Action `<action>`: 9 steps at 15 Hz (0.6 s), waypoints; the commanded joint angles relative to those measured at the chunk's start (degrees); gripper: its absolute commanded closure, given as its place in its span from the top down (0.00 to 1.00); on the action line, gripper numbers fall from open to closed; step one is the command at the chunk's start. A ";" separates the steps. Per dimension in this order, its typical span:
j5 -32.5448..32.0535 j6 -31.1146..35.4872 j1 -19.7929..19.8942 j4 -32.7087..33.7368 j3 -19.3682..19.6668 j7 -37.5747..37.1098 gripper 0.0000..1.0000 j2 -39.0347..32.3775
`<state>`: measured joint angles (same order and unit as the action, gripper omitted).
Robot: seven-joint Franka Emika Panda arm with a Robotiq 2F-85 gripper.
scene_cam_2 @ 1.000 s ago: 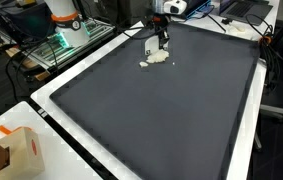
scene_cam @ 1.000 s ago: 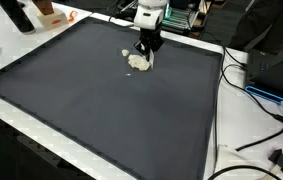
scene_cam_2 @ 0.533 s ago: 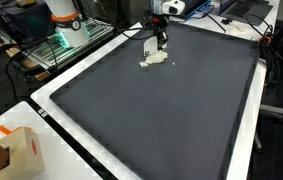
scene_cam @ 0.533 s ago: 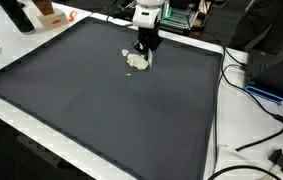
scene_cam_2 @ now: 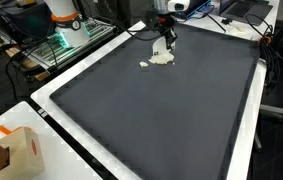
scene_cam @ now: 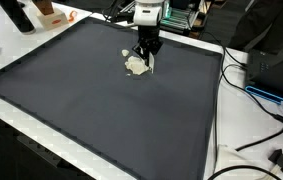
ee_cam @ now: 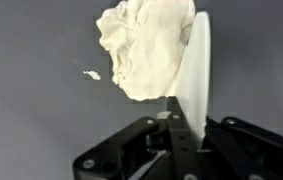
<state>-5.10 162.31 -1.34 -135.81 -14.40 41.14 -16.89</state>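
Claw (ee_cam: 177,128) closed on a white blade beside a white crumpled lump (ee_cam: 146,48).
The lump is seen resting on the dark mat (scene_cam: 91,110) of the worktop (scene_cam: 224,100), toward one edge, with a small crumb (ee_cam: 92,75) beside it. It is judged light, soft and easily squashed or torn, so a bunched fold is best pinched, not a thin flap.

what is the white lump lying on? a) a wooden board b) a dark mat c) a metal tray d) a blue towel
b: the white lump lies on the dark mat, beside the white blade that the gripper is shut on.
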 commanded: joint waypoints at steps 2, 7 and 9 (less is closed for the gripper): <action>-0.31 -1.81 0.14 3.46 0.08 -0.39 0.01 -4.79; -2.31 -11.63 -2.05 4.67 2.91 -7.70 0.01 -3.87; -2.18 -13.37 -2.16 4.35 3.13 -9.52 0.01 -3.43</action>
<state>-5.76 152.22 -2.60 -130.42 -13.06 35.01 -18.98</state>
